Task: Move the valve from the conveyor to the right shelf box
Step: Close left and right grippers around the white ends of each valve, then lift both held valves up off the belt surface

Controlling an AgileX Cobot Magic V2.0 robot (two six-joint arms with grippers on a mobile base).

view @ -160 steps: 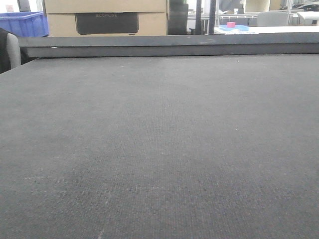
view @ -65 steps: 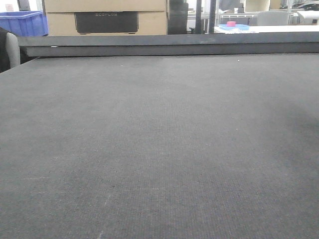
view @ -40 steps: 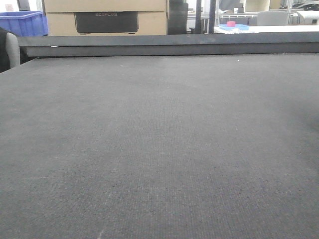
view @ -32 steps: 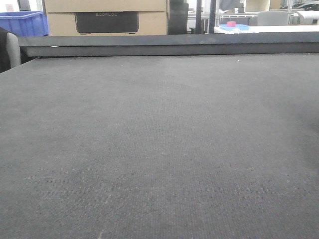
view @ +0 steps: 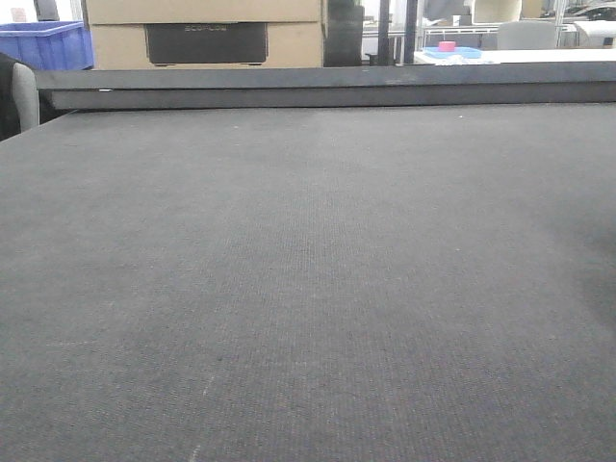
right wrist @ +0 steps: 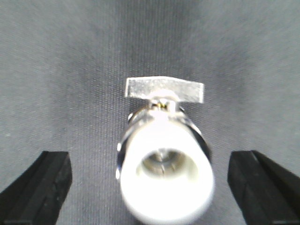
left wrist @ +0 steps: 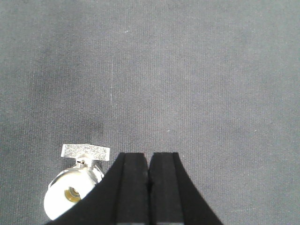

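In the front view almost nothing has changed. The view shifted a little early on and has held since. The conveyor (view: 308, 289) shows bare matting up to its rail (view: 327, 89) throughout, with no arm and no valve entering that view. I judge the pick has not begun, and the approach shows only in the wrist views.

The right fingers (right wrist: 44, 187) are spread wide and hold nothing. A valve (right wrist: 164, 159) lies on the conveyor between them, roughly centred and touching neither. Its white end points back toward the fingers and its flat metal handle is at the far end. It looks ready for closing, though how far the fingers sit above it is unclear.

The left fingers (left wrist: 133, 187) are pressed together and empty. A valve (left wrist: 77, 185) lies just left of them, partly hidden behind the left one. I cannot tell whether it is the same valve. The shelf box is not in view.

The only writing is faint lettering on a dark panel on the carton (view: 202, 43) beyond the rail, too blurred to read. The valve shows no markings.
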